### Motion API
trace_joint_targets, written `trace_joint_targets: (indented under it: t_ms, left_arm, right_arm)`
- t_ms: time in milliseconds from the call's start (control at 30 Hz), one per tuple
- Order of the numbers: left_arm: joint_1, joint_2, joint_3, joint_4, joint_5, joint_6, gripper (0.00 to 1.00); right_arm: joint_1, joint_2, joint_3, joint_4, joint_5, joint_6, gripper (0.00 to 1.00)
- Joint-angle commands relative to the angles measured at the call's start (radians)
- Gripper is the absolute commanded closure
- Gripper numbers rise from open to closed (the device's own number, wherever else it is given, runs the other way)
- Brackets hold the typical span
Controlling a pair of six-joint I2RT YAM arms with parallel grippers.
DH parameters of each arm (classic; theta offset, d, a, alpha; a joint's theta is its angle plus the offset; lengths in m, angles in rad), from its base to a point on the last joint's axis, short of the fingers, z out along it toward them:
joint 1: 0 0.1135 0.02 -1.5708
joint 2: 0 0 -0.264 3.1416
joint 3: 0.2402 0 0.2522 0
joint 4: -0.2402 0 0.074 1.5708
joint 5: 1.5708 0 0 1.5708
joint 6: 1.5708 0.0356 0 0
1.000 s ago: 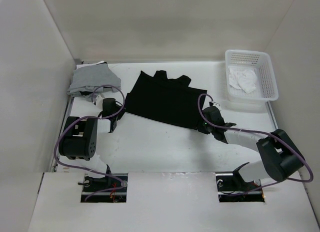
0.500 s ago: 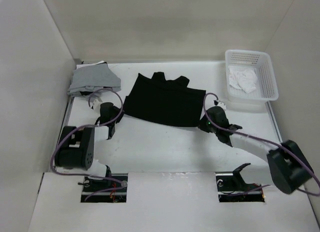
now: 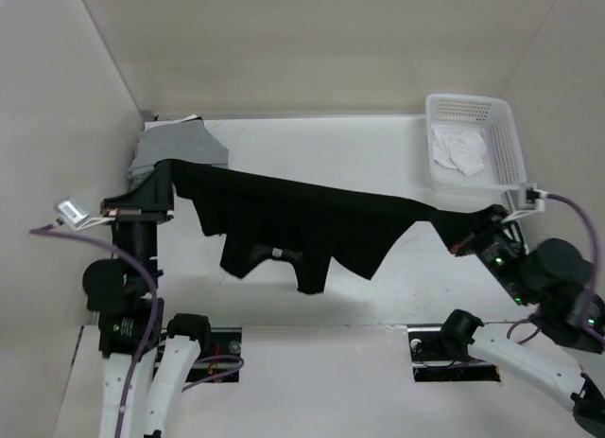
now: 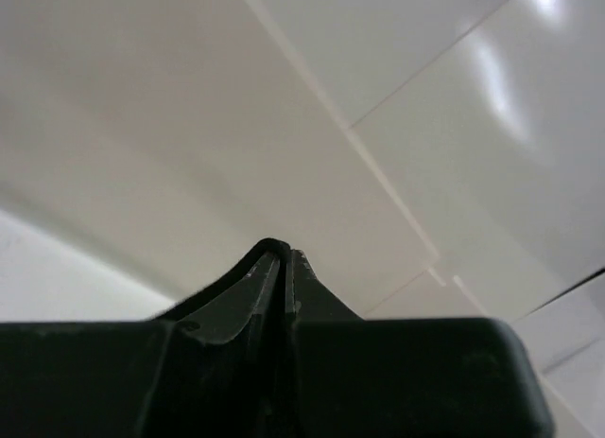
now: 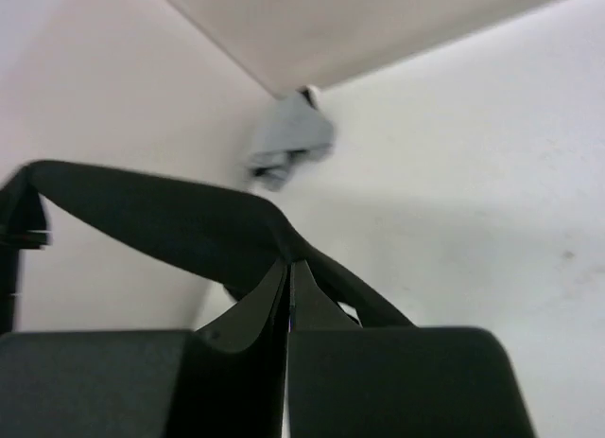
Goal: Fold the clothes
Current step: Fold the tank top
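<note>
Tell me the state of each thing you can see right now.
black garment: hanging stretched between both grippers
left gripper: shut on the black garment
right gripper: shut on the black garment
grey garment: heaped in the far left corner
white garment: crumpled inside the basket

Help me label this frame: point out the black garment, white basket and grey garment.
black garment (image 3: pixel 293 211): top external view, middle of the stretched fabric.
white basket (image 3: pixel 513 149): top external view, right wall.
grey garment (image 3: pixel 180 147): top external view, its middle.
</note>
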Motion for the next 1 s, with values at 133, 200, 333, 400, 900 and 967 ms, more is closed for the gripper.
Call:
trace_joint_targets:
  t_ms: [133, 200, 333, 400, 900, 967]
  left_arm:
    - [-0.016, -0.044, 0.13, -0.267, -0.018, 0.067, 0.98]
    - [-0.016, -0.025, 0.094, -0.28, -0.016, 0.063, 0.98]
    - [-0.015, 0.062, -0.054, -0.234, -0.013, 0.036, 0.98]
    - [-0.009, 0.151, -0.135, -0.157, -0.019, 0.027, 0.98]
    - [0.011, 1.059, 0.075, 0.316, 0.016, -0.055, 0.98]
    - [0.011, 1.04, 0.073, 0.316, 0.028, -0.058, 0.98]
  right_arm:
    - [0.176, 0.009, 0.158, -0.182, 0.129, -0.001, 1.0]
    - [0.18, 0.055, 0.124, -0.159, 0.12, -0.009, 0.99]
    - [0.033, 0.187, 0.008, -0.034, -0.025, -0.047, 0.98]
    - [-0.129, 0.279, -0.066, 0.077, -0.18, -0.059, 0.98]
    - [-0.595, 1.237, 0.29, 0.436, -0.502, -0.053, 1.0]
    - [-0.593, 1.209, 0.281, 0.434, -0.495, -0.059, 1.0]
